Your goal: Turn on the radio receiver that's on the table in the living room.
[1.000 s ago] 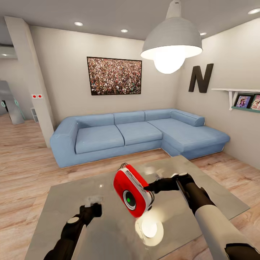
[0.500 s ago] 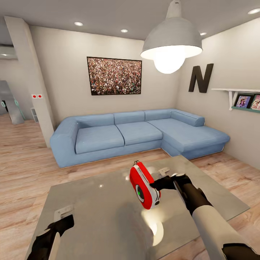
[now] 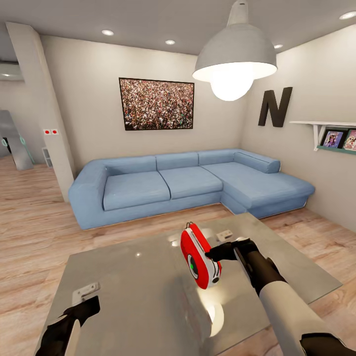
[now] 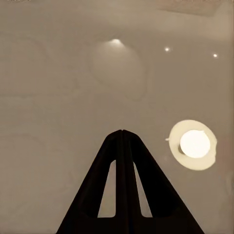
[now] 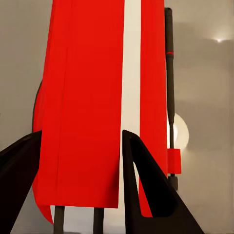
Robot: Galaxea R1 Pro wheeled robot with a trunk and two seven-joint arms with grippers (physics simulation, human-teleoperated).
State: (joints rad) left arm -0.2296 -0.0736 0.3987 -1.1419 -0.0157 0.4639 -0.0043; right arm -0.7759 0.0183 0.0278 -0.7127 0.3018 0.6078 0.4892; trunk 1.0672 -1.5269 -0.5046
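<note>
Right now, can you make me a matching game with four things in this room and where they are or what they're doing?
Things:
1. radio receiver
2. left gripper
3. sofa
4. letter N

Places or states:
A. hanging on the wall
B. fingers shut together, holding nothing
C. held up above the table by the right gripper
D. standing on the wood floor behind the table

Pairs: 1-C, 2-B, 3-D, 4-A

Showing glossy, mirror-like grey on the table (image 3: 148,277); smooth red-and-white plastic on the radio (image 3: 199,262); matt blue cloth on the sofa (image 3: 188,185); wood planks on the floor (image 3: 29,232).
</note>
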